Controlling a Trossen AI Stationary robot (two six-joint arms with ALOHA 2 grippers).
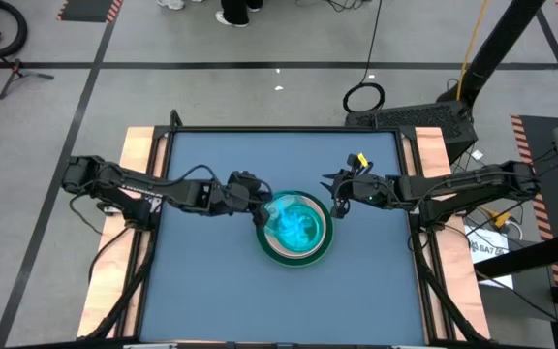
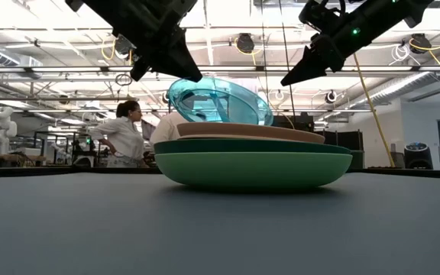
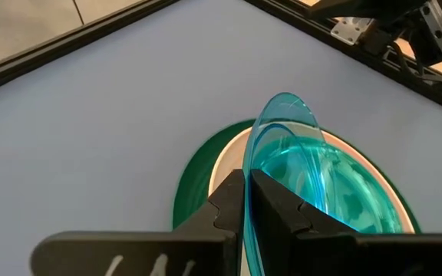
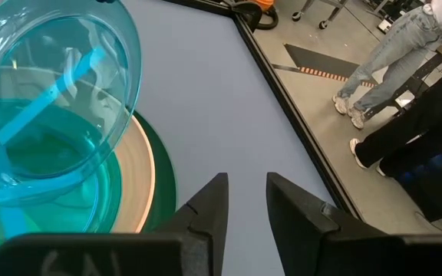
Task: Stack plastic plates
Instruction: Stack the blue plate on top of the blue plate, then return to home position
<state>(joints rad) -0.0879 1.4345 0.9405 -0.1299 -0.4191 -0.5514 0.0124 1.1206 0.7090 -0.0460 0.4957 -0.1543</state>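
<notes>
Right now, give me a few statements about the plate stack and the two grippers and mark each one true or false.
1. The left gripper pinches the rim of a translucent cyan plastic plate. True.
2. That cyan plate lies flat on the stack. False: it is tilted, one edge raised.
3. The right gripper holds a plate. False: it is open and holds nothing, beside the stack.
4. A light green plastic plate is at the stack's bottom. True.

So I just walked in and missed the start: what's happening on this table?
The left gripper is pinching the rim of a translucent cyan plate, holding it tilted over a stack of plates at the table's middle. The right gripper hovers beside the stack, open and empty.
</notes>
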